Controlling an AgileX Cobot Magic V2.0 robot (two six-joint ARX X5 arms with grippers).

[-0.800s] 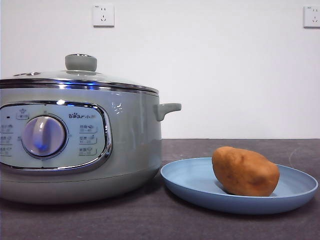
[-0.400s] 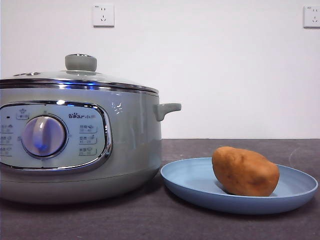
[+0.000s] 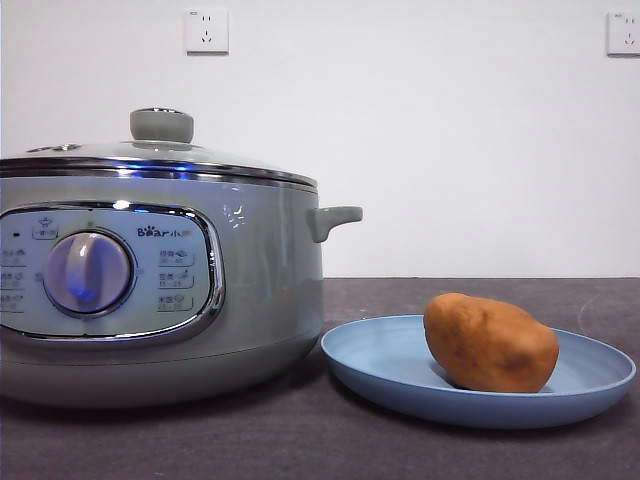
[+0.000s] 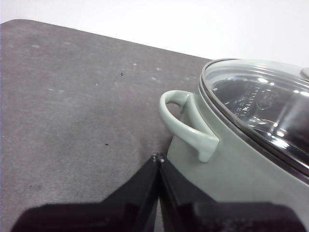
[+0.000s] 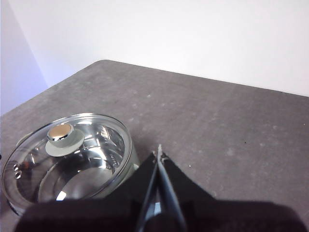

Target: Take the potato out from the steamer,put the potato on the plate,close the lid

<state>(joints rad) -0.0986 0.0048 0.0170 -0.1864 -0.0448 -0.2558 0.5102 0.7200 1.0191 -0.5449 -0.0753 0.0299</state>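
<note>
1. The left gripper (image 4: 158, 158) has its jaws pressed together, with nothing between them. It hangs above bare table, just beside the steamer (image 4: 251, 164), near the pot's looped side handle (image 4: 186, 125) but not touching it.
2. The right gripper (image 5: 159, 153) is also closed and empty, held above the table (image 5: 217, 125) next to the lid (image 5: 67, 162).
3. The lid (image 3: 150, 155) sits flat on the steamer (image 3: 160, 290), its knob (image 3: 162, 125) upright.
4. The potato (image 3: 490, 343) lies on the plate (image 3: 380, 360), toward its right half, beside the steamer.
5. The plate's left rim comes close under the steamer's curved wall; I cannot tell whether they touch.
6. Neither arm shows in the front view; the dark tabletop in front of the steamer and the plate is open.
</note>
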